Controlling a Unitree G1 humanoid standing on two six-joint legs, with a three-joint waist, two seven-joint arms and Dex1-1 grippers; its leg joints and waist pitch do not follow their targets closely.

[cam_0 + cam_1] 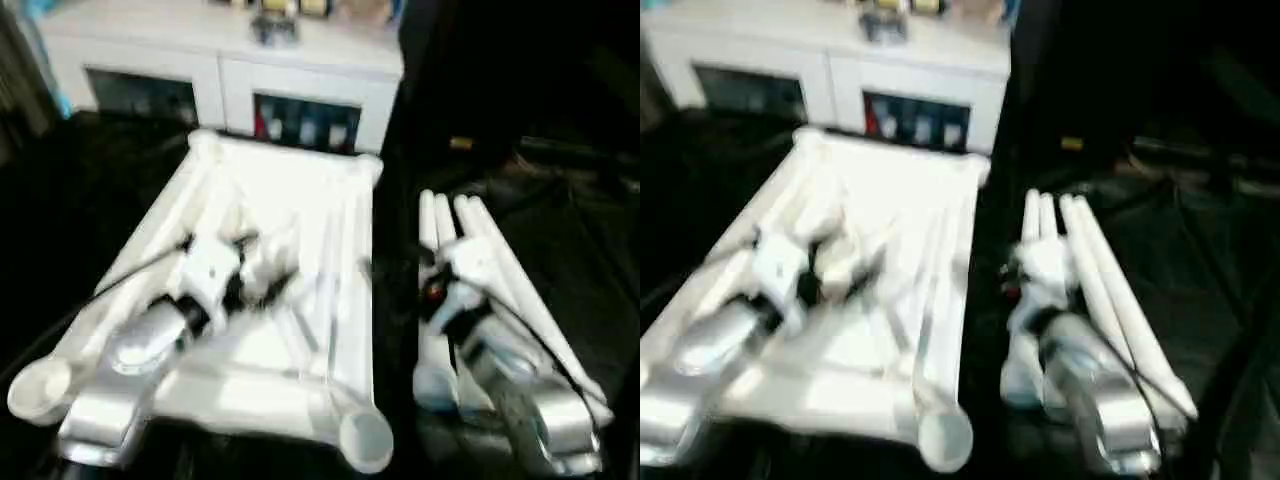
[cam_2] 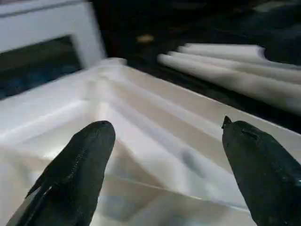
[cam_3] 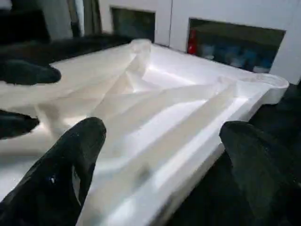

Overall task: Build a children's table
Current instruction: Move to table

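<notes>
The children's table top (image 1: 335, 225) lies upside down on the dark floor, ribbed underside up, with round sockets (image 1: 366, 436) at its corners. Several white tapered legs (image 1: 492, 252) lie side by side on the floor to its right. My left gripper (image 2: 167, 129) hovers open over the left-middle of the ribbed underside, with nothing between its black fingers (image 2: 87, 155). My right gripper (image 3: 164, 129) is open above the gap between the top's right rim and the legs, pointing across the top. It holds nothing. The left gripper's fingers (image 3: 28, 73) show in the right wrist view.
A white cabinet with glass doors (image 1: 225, 65) stands right behind the table top, with small objects on it. Dark cloth or floor (image 1: 80, 200) surrounds the top. Black cables (image 1: 570, 160) lie at the far right, beyond the legs.
</notes>
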